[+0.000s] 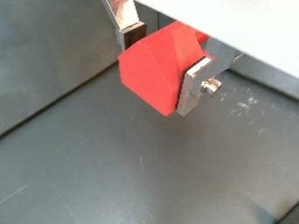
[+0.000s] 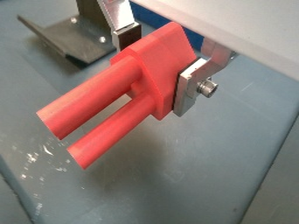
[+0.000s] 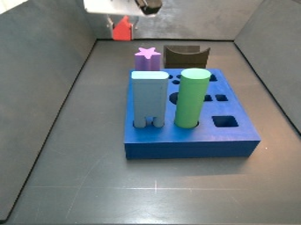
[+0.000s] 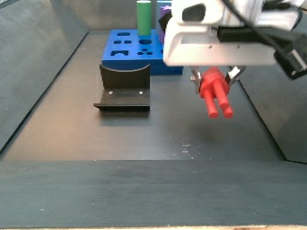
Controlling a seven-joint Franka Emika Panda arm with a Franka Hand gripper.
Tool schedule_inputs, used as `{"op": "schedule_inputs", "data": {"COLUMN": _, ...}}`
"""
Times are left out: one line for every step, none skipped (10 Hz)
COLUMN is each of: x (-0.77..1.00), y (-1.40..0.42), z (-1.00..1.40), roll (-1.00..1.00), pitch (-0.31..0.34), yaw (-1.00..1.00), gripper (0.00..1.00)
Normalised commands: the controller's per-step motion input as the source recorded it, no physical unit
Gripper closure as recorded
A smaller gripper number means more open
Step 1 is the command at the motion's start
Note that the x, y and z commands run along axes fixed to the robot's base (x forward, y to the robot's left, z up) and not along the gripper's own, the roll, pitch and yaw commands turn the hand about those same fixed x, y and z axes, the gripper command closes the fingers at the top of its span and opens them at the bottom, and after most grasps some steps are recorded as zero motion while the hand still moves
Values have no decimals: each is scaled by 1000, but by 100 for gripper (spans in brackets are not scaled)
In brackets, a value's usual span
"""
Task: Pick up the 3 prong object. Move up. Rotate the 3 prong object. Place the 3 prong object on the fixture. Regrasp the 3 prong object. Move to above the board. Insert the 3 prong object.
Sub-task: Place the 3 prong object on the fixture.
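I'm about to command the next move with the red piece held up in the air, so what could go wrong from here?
1. The gripper holds the 3 prong object only by its block end; the long prongs hang out unsupported, so it might pivot between the fingers.
2. The fixture sits off to one side of the piece, so a straight descent would likely miss it.

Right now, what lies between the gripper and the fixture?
Only bare dark floor: in a side view the gripper, holding the 3 prong object, hangs beside the fixture.
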Motion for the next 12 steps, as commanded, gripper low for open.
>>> {"op": "schedule_inputs", "data": {"x": -9, "y": -4, "z": 1000, "roll": -15, "pitch": 10, "yaw": 2, "gripper": 100}}
{"op": "schedule_inputs", "data": {"x": -13, "y": -5, "z": 1000, "roll": -21, "pitch": 11, "yaw": 5, "gripper": 100}}
{"op": "schedule_inputs", "data": {"x": -17, "y": -8, "z": 1000, "roll": -29, "pitch": 12, "yaw": 8, "gripper": 100}}
{"op": "schedule_inputs", "data": {"x": -20, "y": -11, "z": 1000, "roll": -35, "pitch": 14, "yaw": 9, "gripper": 100}}
{"op": "schedule_inputs", "data": {"x": -19, "y": -14, "z": 1000, "roll": -44, "pitch": 16, "yaw": 11, "gripper": 100}}
{"op": "schedule_inputs", "data": {"x": -15, "y": -13, "z": 848, "roll": -51, "pitch": 22, "yaw": 12, "gripper": 100}}
{"op": "schedule_inputs", "data": {"x": -11, "y": -13, "z": 739, "roll": -56, "pitch": 26, "yaw": 12, "gripper": 100}}
{"op": "schedule_inputs", "data": {"x": 2, "y": -11, "z": 523, "roll": -67, "pitch": 35, "yaw": 13, "gripper": 100}}
{"op": "schedule_inputs", "data": {"x": 6, "y": -10, "z": 303, "roll": -77, "pitch": 47, "yaw": 13, "gripper": 100}}
{"op": "schedule_inputs", "data": {"x": 1000, "y": -430, "z": -198, "roll": -14, "pitch": -294, "yaw": 35, "gripper": 100}}
{"op": "schedule_inputs", "data": {"x": 1000, "y": -428, "z": -229, "roll": -18, "pitch": -282, "yaw": 36, "gripper": 100}}
{"op": "schedule_inputs", "data": {"x": 1000, "y": -382, "z": -232, "roll": 1, "pitch": -222, "yaw": 41, "gripper": 100}}
